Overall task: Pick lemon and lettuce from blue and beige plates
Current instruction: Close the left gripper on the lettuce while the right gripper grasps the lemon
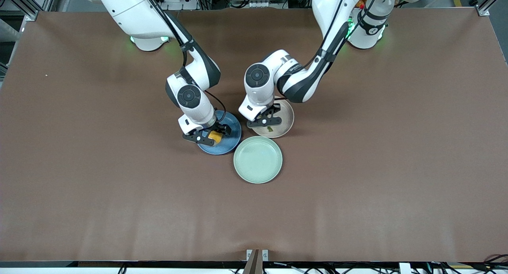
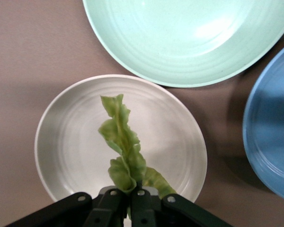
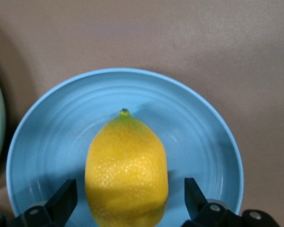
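Front view: we see two white arms reaching down to three round plates grouped near the middle of a brown counter (image 1: 79, 167). The blue plate (image 1: 232, 141) sits toward the right arm's end, the beige plate (image 1: 283, 123) toward the left arm's end, just beside it. A pale mint-green plate (image 1: 258, 159) lies nearer the camera, at about six o'clock from the gap between them, close to both.

The right hand (image 1: 212, 137) is low over the blue plate, its fingers spread apart on either side of the lemon (image 1: 215, 136), which rests on that plate. In the right wrist view we see the lemon (image 3: 127, 172) standing between the two fingertips (image 3: 61, 201), not squeezed.

The left hand (image 1: 269, 125) is raised above the beige plate. In the left wrist view its fingers (image 2: 114, 205) are pressed together, clamped on one end of the lettuce (image 2: 123, 142); the leaf's other end stretches toward the plate's middle.
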Controlling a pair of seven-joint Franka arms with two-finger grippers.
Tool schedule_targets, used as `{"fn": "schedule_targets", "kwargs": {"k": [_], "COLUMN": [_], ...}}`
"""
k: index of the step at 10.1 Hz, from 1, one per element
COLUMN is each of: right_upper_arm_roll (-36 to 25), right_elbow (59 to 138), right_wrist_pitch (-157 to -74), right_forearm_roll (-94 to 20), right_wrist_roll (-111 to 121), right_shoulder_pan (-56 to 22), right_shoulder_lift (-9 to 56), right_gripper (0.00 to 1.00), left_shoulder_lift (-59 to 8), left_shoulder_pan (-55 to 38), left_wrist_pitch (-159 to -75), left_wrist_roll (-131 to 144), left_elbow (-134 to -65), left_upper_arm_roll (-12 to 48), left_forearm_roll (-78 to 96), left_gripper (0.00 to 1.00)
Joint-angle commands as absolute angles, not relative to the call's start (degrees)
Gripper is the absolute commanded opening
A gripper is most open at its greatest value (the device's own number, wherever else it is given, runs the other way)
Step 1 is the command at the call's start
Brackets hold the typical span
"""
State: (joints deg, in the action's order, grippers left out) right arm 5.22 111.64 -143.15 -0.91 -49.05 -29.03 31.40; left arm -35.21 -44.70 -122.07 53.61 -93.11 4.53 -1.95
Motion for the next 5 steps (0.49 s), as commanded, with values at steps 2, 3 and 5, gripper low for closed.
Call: {"fn": "schedule_targets", "kwargs": {"k": [2,3,5], "right_upper_arm_roll": [5.4,5.4,5.4], "right_elbow": [111.6,111.6,111.5], "right_wrist_pitch": [-146.0,-146.3,-146.4], "right_forearm_roll": [0.7,0.7,0.8], "right_wrist_roll": [-51.3,-51.3,-51.3], "right_shoulder_pan": [-29.3,-29.3,-29.3], "right_shoulder_lift": [33.3,33.7,33.9], "right_gripper": [1.0,1.0,1.0], "left_shoulder_lift": [-31.3,-31.1,-30.0], "left_shoulder_pan": [-43.0,-41.6,-37.9], "left_wrist_pitch": [-120.0,-120.0,-118.1], "left_wrist_roll": [55.2,55.0,54.0], "left_elbow": [-94.0,-94.0,-93.5], "left_upper_arm_roll": [4.4,4.4,4.4], "left_forearm_roll": [-3.0,-3.0,-3.4], "left_gripper": [0.0,0.0,0.0]}}
